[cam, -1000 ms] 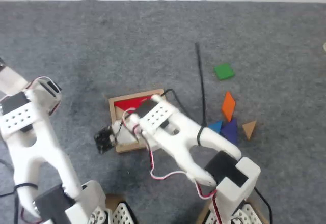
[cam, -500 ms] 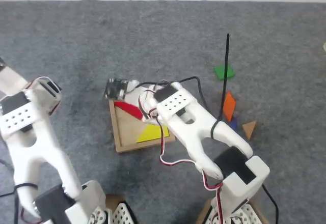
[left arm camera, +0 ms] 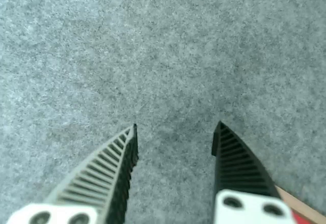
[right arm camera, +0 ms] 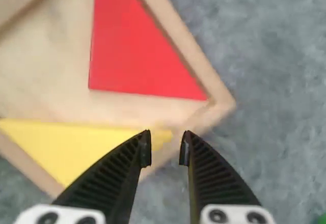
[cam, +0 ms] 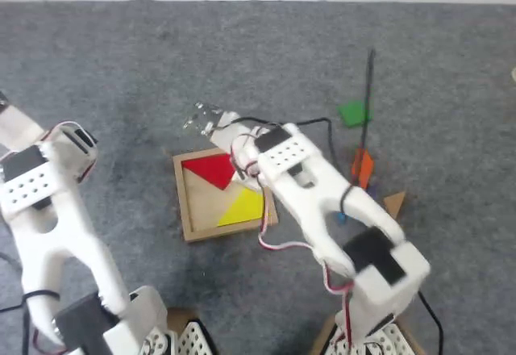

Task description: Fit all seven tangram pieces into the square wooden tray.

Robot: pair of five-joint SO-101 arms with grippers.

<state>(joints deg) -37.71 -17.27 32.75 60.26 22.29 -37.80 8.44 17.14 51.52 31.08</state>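
The square wooden tray (cam: 188, 210) lies mid-table with a red triangle (cam: 211, 169) and a yellow triangle (cam: 243, 206) flat inside it. My right gripper (cam: 205, 119) hangs low at the tray's right edge, near the far corner. In the right wrist view that gripper (right arm camera: 164, 147) stands open by a narrow gap with nothing in it, over the tray rim (right arm camera: 211, 99), the red triangle (right arm camera: 130, 56) and the yellow triangle (right arm camera: 71, 145). My left gripper (left arm camera: 177, 127) is open over bare carpet. A green square (cam: 353, 113), an orange parallelogram (cam: 362, 166) and a tan triangle (cam: 394, 203) lie at the right.
A grey carpet covers the table. A black cable (cam: 368, 97) rises from the right arm in front of the loose pieces. The left arm's white body (cam: 44, 202) stands at the left edge. A corner of the tray (left arm camera: 298, 201) edges into the left wrist view.
The right gripper has swung from over the tray's near right part to its right edge, near the far corner, uncovering the red and yellow triangles. The left arm has kept still.
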